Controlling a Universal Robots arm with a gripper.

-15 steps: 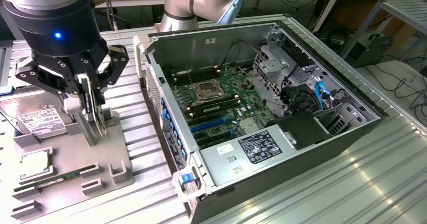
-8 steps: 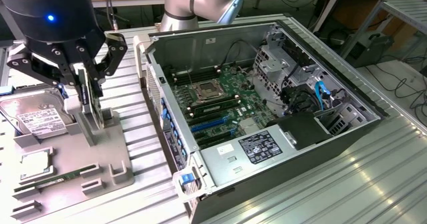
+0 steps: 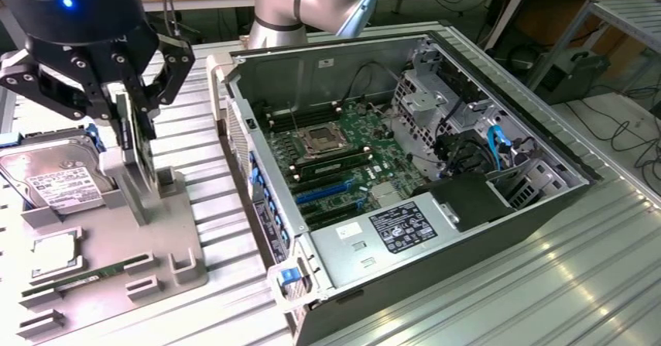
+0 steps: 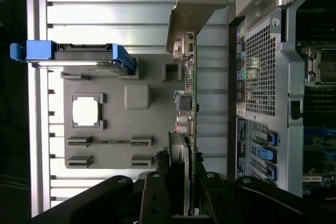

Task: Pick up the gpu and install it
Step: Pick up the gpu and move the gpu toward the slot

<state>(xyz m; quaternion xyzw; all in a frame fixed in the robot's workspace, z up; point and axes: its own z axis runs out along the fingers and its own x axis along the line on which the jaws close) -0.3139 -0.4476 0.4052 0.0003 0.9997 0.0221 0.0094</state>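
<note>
gpu (image 3: 145, 160) stands on edge in grey fixture (image 3: 155, 234), exterior view's left, top edge exposed; gripper (image 3: 136, 125) jaws look clamped on it.

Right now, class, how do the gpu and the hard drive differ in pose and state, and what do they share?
The end effector grips the gpu; the hard drive stands free. The gpu turns its thin edge to the exterior view; the hard drive shows its broad labelled face. The gpu carries a silver bracket; the hard drive wears blue rails. Both stand on edge at the gray fixture.
</note>
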